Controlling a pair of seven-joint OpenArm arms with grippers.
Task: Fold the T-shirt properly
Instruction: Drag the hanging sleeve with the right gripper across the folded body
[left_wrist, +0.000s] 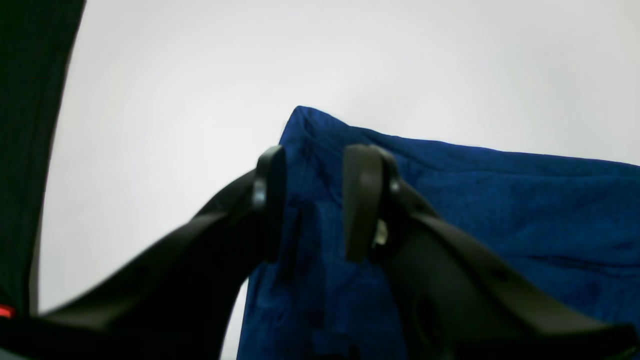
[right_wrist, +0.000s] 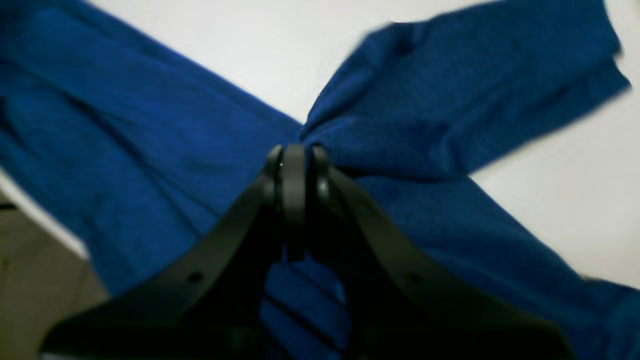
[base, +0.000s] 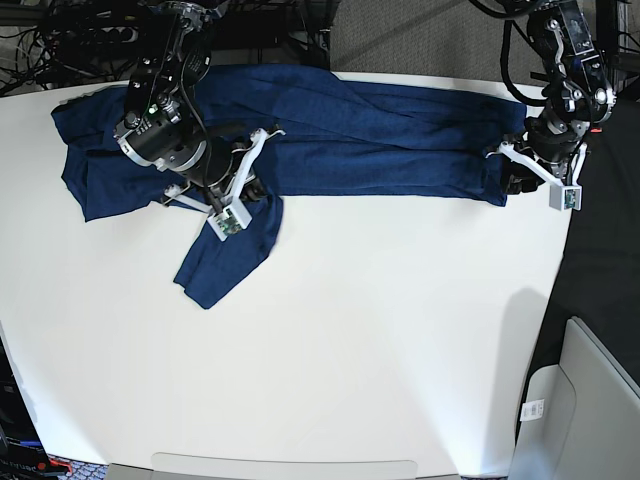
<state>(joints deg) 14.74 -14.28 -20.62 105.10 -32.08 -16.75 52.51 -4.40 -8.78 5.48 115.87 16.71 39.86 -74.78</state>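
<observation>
Two grippers we see at work — the right gripper (right_wrist: 295, 165) pinched tight on a gathered fold of the T-shirt (base: 380, 130) near its sleeve, the left gripper (left_wrist: 314, 200) parted narrowly astride the cloth's far end — the garment stretched across the white worktop's (base: 380, 340) back edge.

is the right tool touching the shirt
Touching. The right wrist view shows the right tool shut on a bunched fold of the shirt, with fabric pulled into a pinch at its tips.
</observation>
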